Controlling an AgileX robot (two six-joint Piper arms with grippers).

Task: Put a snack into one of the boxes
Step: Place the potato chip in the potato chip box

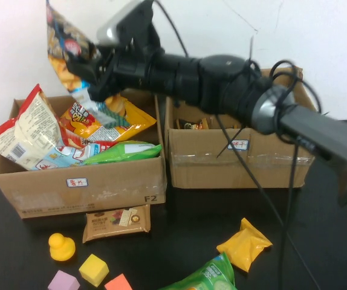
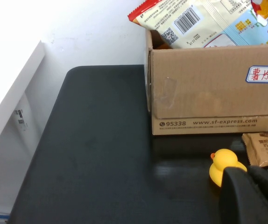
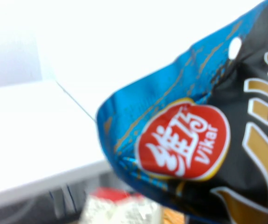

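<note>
Nearest to the camera lie small toys on the black table (image 1: pixel 179 223): a purple block (image 1: pixel 63 281), a yellow block (image 1: pixel 94 269) and an orange block (image 1: pixel 118 283), all in front of the left box (image 1: pixel 83 187). A yellow rubber duck (image 1: pixel 61 246) sits just in front of the left box, and a brown snack bar (image 1: pixel 116 222) lies beside the duck, close to the box's front wall. A green bag (image 1: pixel 207 276) and a small yellow packet (image 1: pixel 244 244) lie farther to the right of the left box, in front of the right box (image 1: pixel 240 160).

The left box is full of snack bags, among them a white and red bag (image 1: pixel 22 130) leaning over its left edge. The right box stands just beside it.

The right gripper (image 1: pixel 87 69) is above the back of the left box and pinches a blue chip bag (image 1: pixel 64 45), which is held in the air over this box. The left gripper (image 2: pixel 250 193) is low near the duck, in front of the left box; its claw is pressed together.
</note>
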